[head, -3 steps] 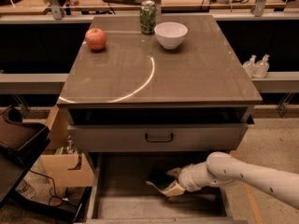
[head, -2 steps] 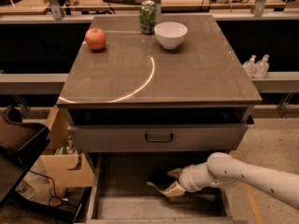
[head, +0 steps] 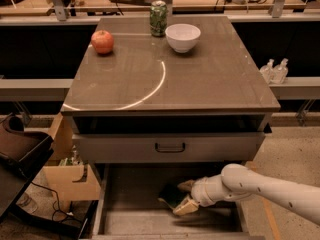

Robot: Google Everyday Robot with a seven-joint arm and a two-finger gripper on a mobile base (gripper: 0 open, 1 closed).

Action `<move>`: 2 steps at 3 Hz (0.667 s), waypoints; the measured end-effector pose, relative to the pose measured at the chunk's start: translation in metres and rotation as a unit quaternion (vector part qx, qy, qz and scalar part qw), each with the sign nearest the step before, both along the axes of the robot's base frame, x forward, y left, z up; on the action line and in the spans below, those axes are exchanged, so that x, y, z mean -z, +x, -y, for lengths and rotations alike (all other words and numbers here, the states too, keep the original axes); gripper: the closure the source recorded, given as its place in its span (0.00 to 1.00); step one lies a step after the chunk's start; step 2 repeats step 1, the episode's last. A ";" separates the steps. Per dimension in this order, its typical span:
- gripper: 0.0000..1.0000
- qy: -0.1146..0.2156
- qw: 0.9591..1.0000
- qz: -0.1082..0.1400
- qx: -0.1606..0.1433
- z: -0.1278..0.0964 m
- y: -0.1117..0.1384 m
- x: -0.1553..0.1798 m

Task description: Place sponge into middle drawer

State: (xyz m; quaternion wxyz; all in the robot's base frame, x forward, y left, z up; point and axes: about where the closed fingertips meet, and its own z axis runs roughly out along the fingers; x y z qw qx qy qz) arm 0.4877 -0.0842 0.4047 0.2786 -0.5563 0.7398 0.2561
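While the end effector (head: 182,197) is wide open, the sponge (head: 169,196) is down inside the open middle drawer (head: 131,190), over the middle of the drawer floor. I cannot tell if it touches the floor. Its dark green side shows, with one tan finger above it and one below. The white arm (head: 260,186) reaches in from the right.

Since a second ago the end effector has opened wider. The sponge, end effector and arm are in the same spot, and the drawer is pulled out just as far.

Above the open drawer is one shut drawer front (head: 220,148) with one dark handle (head: 170,147). On the worktop (head: 200,79) stand one red apple (head: 102,41), one green can (head: 158,18) and one white bowl (head: 183,37). The can and bowl are close together at the back, and the apple is off to the left. Two clear bottles (head: 274,71) stand on a ledge to the right.
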 end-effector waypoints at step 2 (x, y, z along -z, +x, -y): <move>0.00 0.000 1.000 -0.001 -0.001 -0.001 0.000 0.000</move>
